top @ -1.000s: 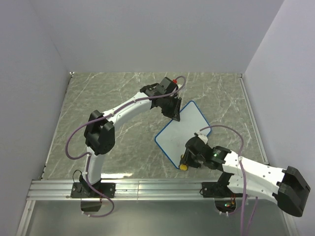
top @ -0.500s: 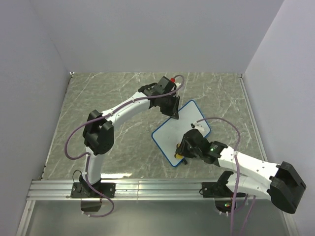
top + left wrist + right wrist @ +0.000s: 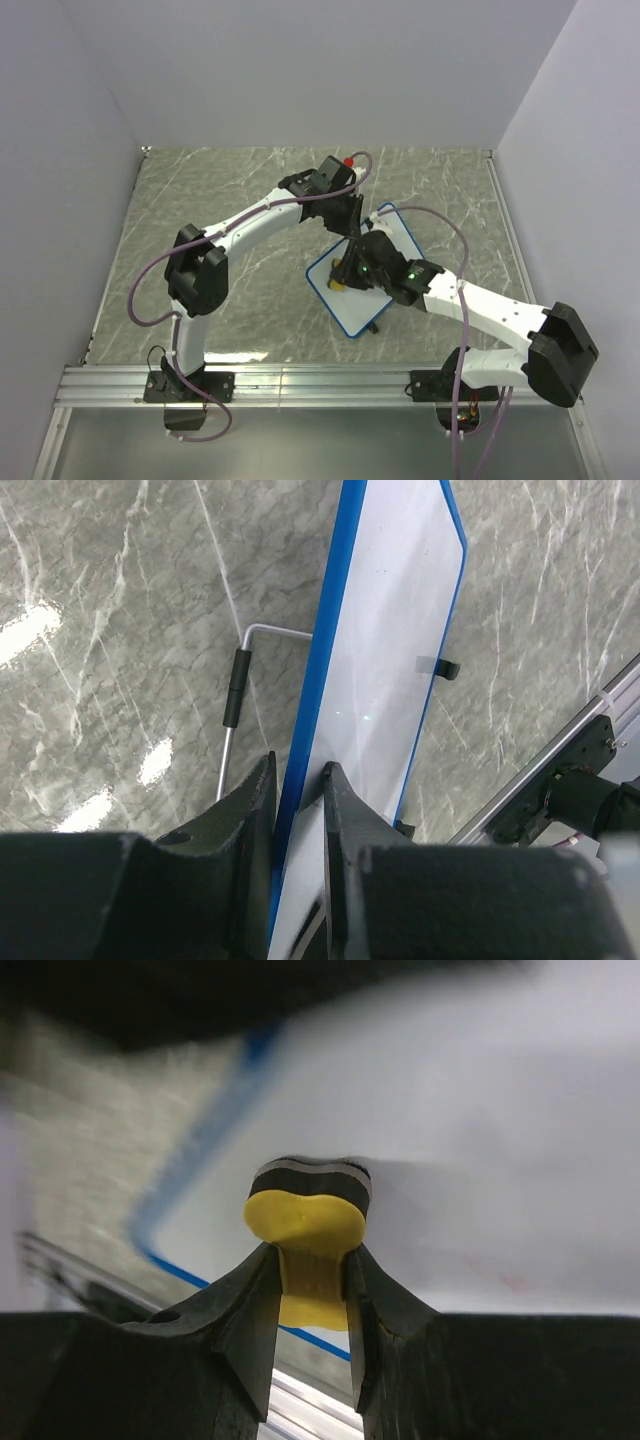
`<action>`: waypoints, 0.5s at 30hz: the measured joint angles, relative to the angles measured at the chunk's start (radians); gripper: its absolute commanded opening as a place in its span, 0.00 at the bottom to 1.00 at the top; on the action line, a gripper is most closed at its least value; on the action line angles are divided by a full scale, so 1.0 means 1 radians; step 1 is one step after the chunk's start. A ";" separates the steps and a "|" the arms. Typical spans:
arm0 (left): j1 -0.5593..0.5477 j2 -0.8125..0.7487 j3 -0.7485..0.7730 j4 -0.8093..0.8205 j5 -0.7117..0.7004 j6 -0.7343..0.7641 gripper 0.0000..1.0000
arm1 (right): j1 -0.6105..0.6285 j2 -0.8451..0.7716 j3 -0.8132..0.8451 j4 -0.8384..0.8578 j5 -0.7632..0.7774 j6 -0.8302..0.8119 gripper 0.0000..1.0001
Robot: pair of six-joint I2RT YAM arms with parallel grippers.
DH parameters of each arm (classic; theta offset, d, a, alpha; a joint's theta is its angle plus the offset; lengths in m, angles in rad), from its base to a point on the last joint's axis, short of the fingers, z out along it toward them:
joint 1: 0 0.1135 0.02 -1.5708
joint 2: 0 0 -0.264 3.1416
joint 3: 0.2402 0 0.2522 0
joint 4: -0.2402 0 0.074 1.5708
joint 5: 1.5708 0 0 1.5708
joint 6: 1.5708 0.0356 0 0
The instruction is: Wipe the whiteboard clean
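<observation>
The whiteboard, white with a thin blue frame, is held tilted over the marble table. My left gripper is shut on its far edge; in the left wrist view the fingers pinch the blue frame of the board. My right gripper is shut on the yellow eraser and presses it on the board's left part. In the right wrist view the eraser sits between my fingers, its dark pad against the white surface. A faint red speck remains there.
A bent wire stand hangs behind the board above the marble table. An aluminium rail runs along the near edge. Grey walls close in the left, far and right sides.
My right gripper has swept the eraser from the board's near corner up and left across its face. The board has shifted slightly left in my left gripper.
</observation>
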 measured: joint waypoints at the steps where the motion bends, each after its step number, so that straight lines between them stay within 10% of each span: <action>1: 0.000 0.000 -0.001 0.000 0.000 0.000 0.00 | 0.000 0.014 0.027 0.020 0.000 -0.003 0.00; 15: -0.002 -0.017 -0.024 0.008 0.000 -0.016 0.00 | -0.037 0.019 0.032 0.225 0.011 -0.003 0.00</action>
